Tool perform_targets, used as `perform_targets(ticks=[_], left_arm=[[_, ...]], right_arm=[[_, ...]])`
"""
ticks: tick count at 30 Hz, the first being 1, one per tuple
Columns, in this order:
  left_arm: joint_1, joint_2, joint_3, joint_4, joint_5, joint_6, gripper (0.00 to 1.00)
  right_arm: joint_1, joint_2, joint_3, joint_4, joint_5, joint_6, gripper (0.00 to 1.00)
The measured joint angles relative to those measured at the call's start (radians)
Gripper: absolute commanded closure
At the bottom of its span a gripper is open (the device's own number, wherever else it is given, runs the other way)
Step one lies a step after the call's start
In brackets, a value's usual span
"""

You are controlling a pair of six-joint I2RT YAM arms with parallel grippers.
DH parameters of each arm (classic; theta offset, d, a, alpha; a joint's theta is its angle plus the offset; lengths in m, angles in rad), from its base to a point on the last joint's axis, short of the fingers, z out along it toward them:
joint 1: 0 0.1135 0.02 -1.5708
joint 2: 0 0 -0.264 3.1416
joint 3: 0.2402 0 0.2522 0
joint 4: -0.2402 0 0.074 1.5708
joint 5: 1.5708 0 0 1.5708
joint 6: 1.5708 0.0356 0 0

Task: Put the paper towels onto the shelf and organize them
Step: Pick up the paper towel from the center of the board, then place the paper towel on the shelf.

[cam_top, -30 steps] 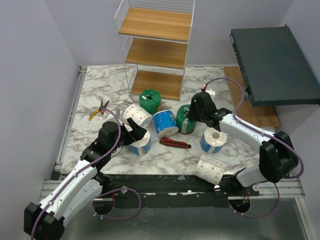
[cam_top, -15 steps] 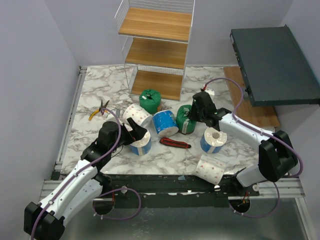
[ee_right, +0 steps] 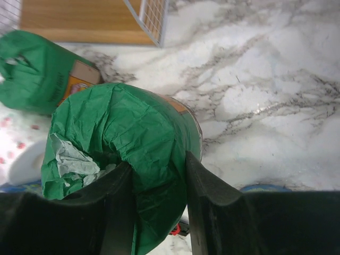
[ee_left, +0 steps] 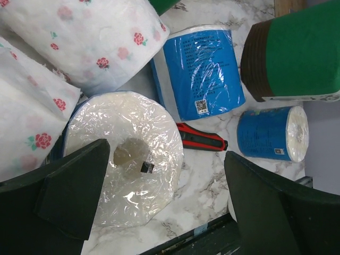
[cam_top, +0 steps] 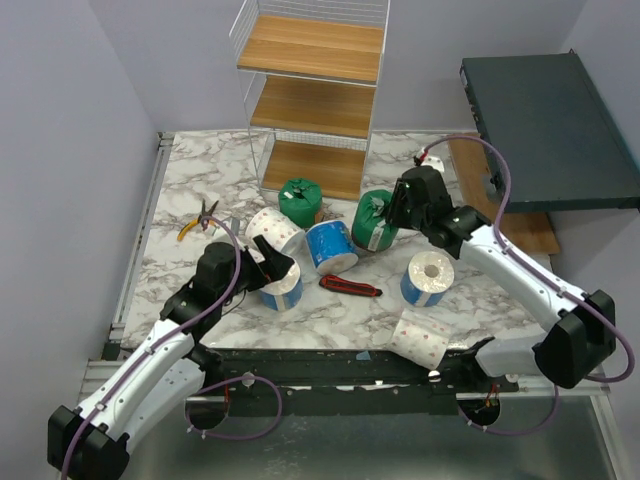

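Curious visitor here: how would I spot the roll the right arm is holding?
Find the tall wooden shelf at the back. Just right of its foot, the right pincer grips a green roll by its end. The other green roll lies free, further left.

A white-and-grey marbled surface [cam_top: 200, 170] carries the white wire-frame shelf with three light-brown wooden tiers [cam_top: 312, 108]. In front of the shelf are a green-wrapped cylindrical paper towel roll [cam_top: 299, 201] with a tan-orange label, a second crinkled green-wrapped roll [cam_top: 373, 222], a glossy blue-wrapped roll [cam_top: 330, 246] with white ends, a white roll printed with small red-pink flowers [cam_top: 275, 230] and a slim red-and-black utility knife [cam_top: 350, 287]. Right of the shelf is a dark grey-green flat slab [cam_top: 550, 130].
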Motion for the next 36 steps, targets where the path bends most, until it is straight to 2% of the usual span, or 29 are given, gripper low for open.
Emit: perform_targets(ticks=[10,17,24,29,32,36], left_arm=[[0.000,0.029,0.155,-0.028,-0.001,0.013,0.03],[0.000,0.070,0.209,0.048,-0.004,0.011,0.01],[0.000,0.164,0.214,0.204,-0.075,0.036,0.01],[0.000,0.176,0.166,0.421,-0.138,0.090,0.02],[0.000,0.204,0.129,0.610,-0.143,0.158,0.01],[0.000,0.293,0.172,0.708,-0.104,0.294,0.02]], right_arm=[[0.000,-0.035,0.224,-0.068,-0.030,-0.021,0.62],[0.000,0.044,0.379,-0.073,-0.062,-0.026,0.62],[0.000,0.172,0.523,-0.063,-0.099,-0.025,0.62],[0.000,0.244,0.608,-0.056,-0.127,-0.020,0.62],[0.000,0.276,0.652,-0.050,-0.142,-0.014,0.62],[0.000,0.306,0.689,-0.044,-0.148,-0.009,0.62]])
